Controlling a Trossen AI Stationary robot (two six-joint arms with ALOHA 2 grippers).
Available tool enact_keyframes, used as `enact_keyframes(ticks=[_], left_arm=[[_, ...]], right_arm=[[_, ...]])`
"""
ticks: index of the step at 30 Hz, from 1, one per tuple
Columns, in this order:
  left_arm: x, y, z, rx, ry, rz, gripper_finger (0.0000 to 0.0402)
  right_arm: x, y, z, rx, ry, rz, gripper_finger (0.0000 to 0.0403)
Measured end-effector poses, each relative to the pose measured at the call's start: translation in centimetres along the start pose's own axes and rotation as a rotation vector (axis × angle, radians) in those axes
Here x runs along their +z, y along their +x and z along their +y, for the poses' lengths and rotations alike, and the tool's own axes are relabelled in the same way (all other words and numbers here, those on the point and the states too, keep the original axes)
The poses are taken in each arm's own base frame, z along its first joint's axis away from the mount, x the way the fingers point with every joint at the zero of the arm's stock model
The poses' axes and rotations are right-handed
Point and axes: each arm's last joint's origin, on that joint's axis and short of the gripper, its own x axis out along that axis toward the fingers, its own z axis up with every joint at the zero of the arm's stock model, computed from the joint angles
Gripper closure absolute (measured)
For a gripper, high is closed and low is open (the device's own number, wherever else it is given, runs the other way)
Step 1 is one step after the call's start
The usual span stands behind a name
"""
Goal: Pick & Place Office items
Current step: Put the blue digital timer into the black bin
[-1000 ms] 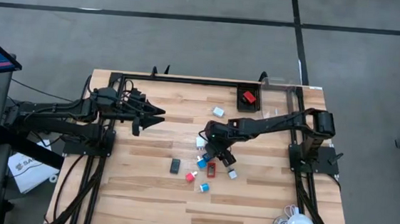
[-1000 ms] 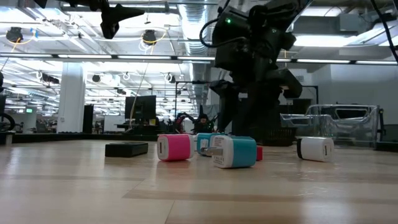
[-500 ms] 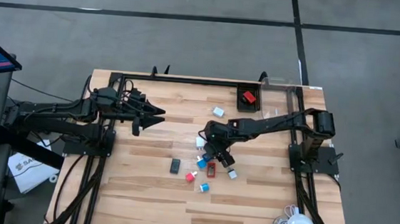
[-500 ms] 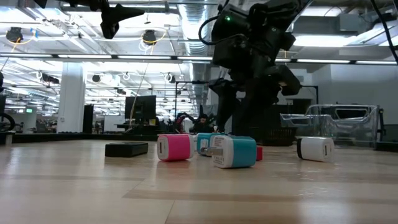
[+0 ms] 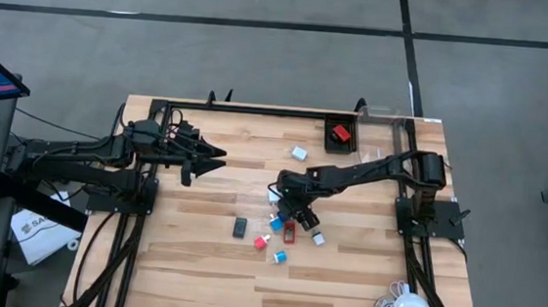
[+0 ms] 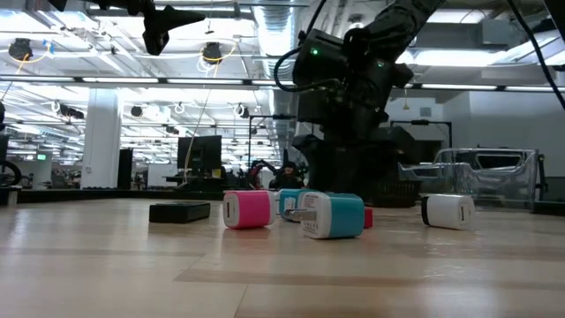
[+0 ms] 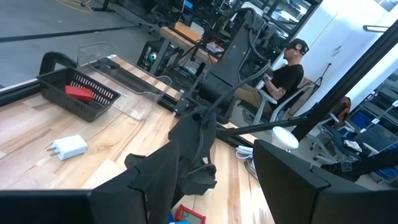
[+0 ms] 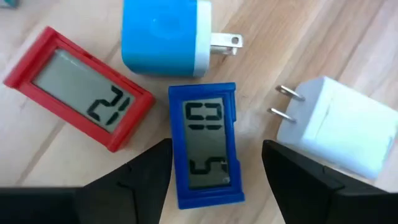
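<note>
one red item (image 5: 340,133) lies in the black tray (image 5: 332,141) at the table's far edge, so the task is judged barely begun; most office items are scattered mid-table. left gripper (image 5: 217,154) waits raised over the left half, its finger state unreadable. right gripper (image 8: 212,163), fingers spread and empty, straddles the blue display unit (image 8: 209,144) between the red display unit (image 8: 78,97) and white plug adapter (image 8: 339,127).

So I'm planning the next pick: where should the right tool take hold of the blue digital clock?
Probably across its two long edges, coming straight down. The blue clock lies flat, screen up, already between the right tool's open fingers. The red clock and white charger lie close, so a narrow grip suits.
</note>
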Motion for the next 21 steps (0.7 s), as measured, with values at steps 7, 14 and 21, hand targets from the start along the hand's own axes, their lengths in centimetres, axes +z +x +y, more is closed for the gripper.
enact_keyframes(ticks=[7, 14, 21], left_arm=[[0.02, -0.01, 0.0, 0.0, 0.0, -0.002, 0.0198], [0.02, -0.01, 0.0, -0.001, 0.0, -0.002, 0.0198], [0.02, -0.01, 0.0, -0.001, 0.0, -0.002, 0.0198]], right_arm=[[-0.42, 0.21, 0.23, -0.002, 0.0, 0.025, 0.0175], [-0.81, 0.65, 0.47, 0.005, 0.082, 0.074, 0.0235], [-0.33, 0.48, 0.23, -0.04, 0.265, 0.109, 0.0267]])
